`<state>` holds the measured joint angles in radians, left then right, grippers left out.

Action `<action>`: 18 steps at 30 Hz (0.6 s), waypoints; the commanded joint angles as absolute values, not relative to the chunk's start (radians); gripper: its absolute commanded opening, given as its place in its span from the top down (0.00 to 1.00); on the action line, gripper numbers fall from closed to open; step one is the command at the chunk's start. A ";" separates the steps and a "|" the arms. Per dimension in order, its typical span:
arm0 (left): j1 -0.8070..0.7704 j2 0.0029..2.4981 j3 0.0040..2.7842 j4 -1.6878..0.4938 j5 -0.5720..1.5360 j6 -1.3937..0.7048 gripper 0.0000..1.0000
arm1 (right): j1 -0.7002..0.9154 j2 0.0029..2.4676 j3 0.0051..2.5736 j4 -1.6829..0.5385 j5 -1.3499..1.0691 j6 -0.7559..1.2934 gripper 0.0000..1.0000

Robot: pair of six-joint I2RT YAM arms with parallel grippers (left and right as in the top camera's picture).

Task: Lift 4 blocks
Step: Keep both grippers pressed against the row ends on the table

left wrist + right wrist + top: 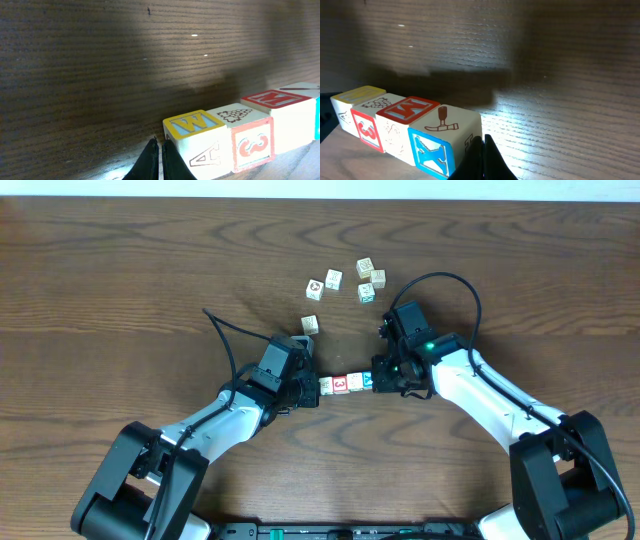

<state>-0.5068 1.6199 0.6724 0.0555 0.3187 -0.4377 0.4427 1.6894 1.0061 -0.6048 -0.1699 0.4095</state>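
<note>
Both grippers have their fingers pressed together. The left gripper (308,390) sits against the yellow-topped end of a row of four blocks (345,383), and the right gripper (380,378) against its blue-faced end. Farther out on the wooden table (120,270), six loose cubes (366,292) lie scattered.
</note>
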 commanded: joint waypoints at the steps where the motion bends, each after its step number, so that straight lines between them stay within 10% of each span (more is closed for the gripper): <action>1: -0.556 1.616 0.728 0.083 0.481 -0.421 0.93 | 0.499 1.689 0.985 -0.569 -0.342 0.414 0.99; 18: -0.556 1.616 0.728 0.083 0.481 -0.420 0.93 | 0.499 1.689 0.887 -0.489 -0.292 0.441 0.99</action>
